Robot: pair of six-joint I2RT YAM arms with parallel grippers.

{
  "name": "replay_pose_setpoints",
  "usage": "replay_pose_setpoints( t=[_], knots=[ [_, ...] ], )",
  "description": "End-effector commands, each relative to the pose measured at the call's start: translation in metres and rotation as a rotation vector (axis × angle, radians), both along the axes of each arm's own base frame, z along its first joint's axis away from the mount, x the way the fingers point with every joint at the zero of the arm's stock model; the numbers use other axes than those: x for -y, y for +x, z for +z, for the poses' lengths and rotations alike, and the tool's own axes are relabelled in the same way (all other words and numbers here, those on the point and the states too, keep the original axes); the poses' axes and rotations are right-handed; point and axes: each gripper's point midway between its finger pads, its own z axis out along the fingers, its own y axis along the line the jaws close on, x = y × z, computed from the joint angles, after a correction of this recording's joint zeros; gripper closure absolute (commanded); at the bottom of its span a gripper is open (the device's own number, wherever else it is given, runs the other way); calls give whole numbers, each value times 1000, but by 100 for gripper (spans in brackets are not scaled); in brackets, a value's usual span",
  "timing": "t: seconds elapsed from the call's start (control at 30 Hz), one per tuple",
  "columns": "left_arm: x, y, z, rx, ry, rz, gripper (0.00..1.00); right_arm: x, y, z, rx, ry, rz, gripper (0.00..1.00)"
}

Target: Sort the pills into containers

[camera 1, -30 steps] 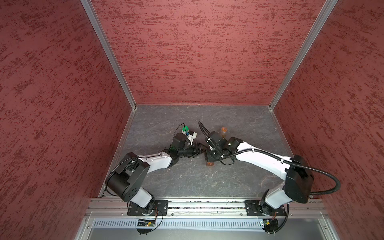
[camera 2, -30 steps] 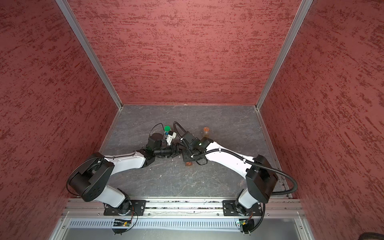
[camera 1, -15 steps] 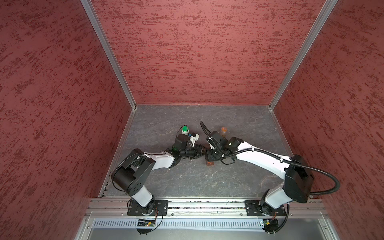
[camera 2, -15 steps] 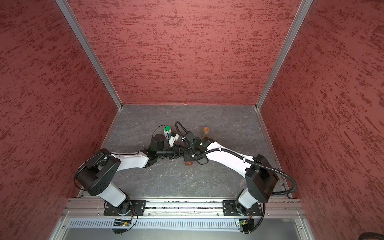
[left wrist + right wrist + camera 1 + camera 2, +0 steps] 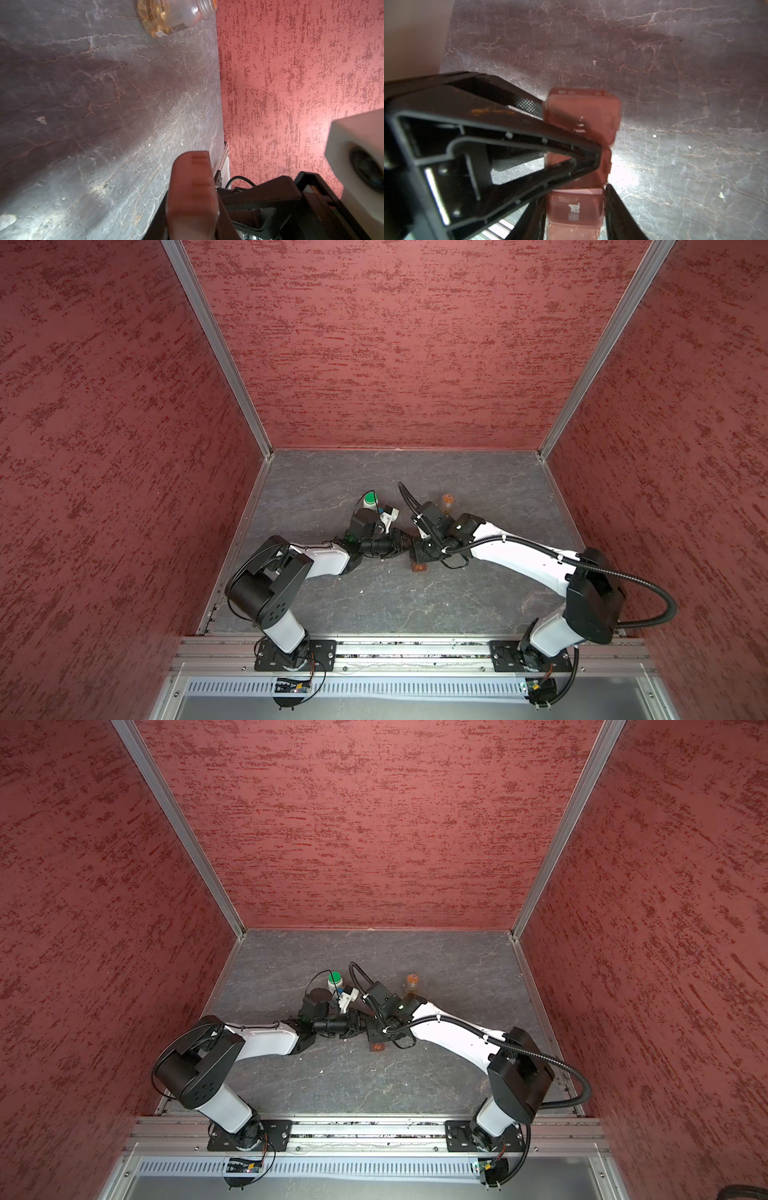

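Overhead, in both top views, my left gripper [image 5: 403,545] and right gripper [image 5: 422,552] meet at the red pill organizer [image 5: 419,566] held above mid-table. A green-capped bottle [image 5: 369,502] and an amber bottle [image 5: 447,501] stand beyond it. From my left wrist, a red part of the organizer lies against one finger, but I cannot tell whether I am clenching it. From my right wrist, my fingers [image 5: 616,214] clamp the organizer's two sides.

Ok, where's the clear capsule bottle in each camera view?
In a top view: bottle stands behind the pill box, slightly right.
In a top view: bottle, same spot.
Left wrist: bottle beyond the pill box, cut by the frame.
Right wrist: not in it.
Shared landmark: the pill box, in all four.
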Motion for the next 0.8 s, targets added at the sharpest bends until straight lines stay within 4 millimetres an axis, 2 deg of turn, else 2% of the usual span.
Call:
replay_pose_setpoints(
  t=[0.0, 0.13, 0.6, 0.77],
  knots=[
    [4, 3, -2, 17, 15, -11, 89, 9, 9, 2, 23, -67, -34, 61],
    [3, 5, -8, 13, 28, 0, 91, 6, 9, 2, 18, -62, -28, 61],
    [5, 9, -21, -8, 30, 4, 91, -31, 1, 29, 16, 142, 61, 56],
    [6, 10, -23, -9, 33, 2, 91, -37, -2, 34, 10, 185, 81, 50]
  ],
)
